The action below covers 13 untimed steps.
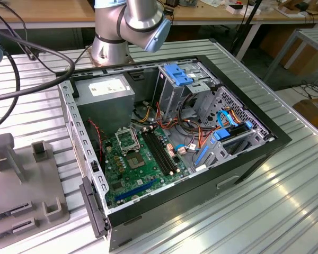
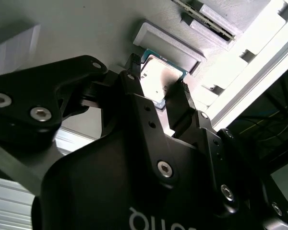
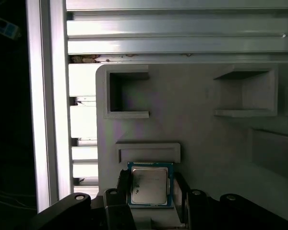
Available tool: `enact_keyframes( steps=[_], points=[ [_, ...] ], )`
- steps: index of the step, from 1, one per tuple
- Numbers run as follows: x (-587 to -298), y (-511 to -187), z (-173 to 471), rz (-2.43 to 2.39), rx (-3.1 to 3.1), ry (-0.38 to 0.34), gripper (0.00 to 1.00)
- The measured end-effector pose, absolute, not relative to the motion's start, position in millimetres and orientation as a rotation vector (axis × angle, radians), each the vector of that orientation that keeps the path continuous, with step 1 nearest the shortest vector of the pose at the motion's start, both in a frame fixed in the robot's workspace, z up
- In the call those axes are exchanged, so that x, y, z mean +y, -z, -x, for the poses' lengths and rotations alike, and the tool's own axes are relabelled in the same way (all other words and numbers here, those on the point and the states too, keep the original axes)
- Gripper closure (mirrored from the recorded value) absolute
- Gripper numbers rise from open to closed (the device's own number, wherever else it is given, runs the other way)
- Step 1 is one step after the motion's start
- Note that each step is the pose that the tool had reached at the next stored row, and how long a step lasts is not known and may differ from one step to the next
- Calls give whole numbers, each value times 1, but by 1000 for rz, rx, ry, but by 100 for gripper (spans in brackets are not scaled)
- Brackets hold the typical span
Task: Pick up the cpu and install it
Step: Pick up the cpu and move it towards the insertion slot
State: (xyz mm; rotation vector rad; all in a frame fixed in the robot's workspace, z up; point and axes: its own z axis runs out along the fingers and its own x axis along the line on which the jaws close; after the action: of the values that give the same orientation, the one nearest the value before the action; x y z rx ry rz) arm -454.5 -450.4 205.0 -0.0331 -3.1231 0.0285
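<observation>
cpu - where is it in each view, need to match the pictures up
First wrist view: the cpu lies flat on the grey tray, next to a raised block.
Second wrist view: the cpu lies beside that raised block on the grey tray.
Exterior view: the grey tray sits at the exterior view's left, beside the open computer case.
Shared landmark: the grey tray.

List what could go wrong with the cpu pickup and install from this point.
1. The gripper straddles the cpu, which lies flat in the grey tray beside a raised ledge. An off-centre grasp could tilt the chip or snag it there.
2. The socket sits deep inside the case, close to loose cables. The arm might brush them going in.
</observation>
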Motion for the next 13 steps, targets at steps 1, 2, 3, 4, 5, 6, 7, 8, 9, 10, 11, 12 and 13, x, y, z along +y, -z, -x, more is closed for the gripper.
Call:
enact_keyframes(
  steps=[1, 2, 3, 4, 5, 6, 7, 8, 9, 10, 11, 12, 13],
  points=[
    [-450, -205, 454, 38, -3123, -28, 53],
    [-450, -204, 454, 42, -3123, -28, 53],
    [-450, -204, 454, 46, -3123, -28, 53],
    [-450, -204, 454, 48, -3123, -28, 53],
    [-450, -204, 454, 49, -3123, -28, 53],
    [-450, -204, 454, 49, -3123, -28, 53],
    [-450, -203, 454, 50, -3123, -28, 53],
    [-450, -203, 454, 50, -3123, -28, 53],
    [-450, -202, 454, 50, -3123, -28, 53],
    [-450, -201, 454, 50, -3123, -28, 53],
    [-450, -201, 454, 50, -3123, -28, 53],
    [-450, -200, 454, 50, -3123, -28, 53],
    [-450, -199, 454, 50, -3123, -28, 53]
  ],
)
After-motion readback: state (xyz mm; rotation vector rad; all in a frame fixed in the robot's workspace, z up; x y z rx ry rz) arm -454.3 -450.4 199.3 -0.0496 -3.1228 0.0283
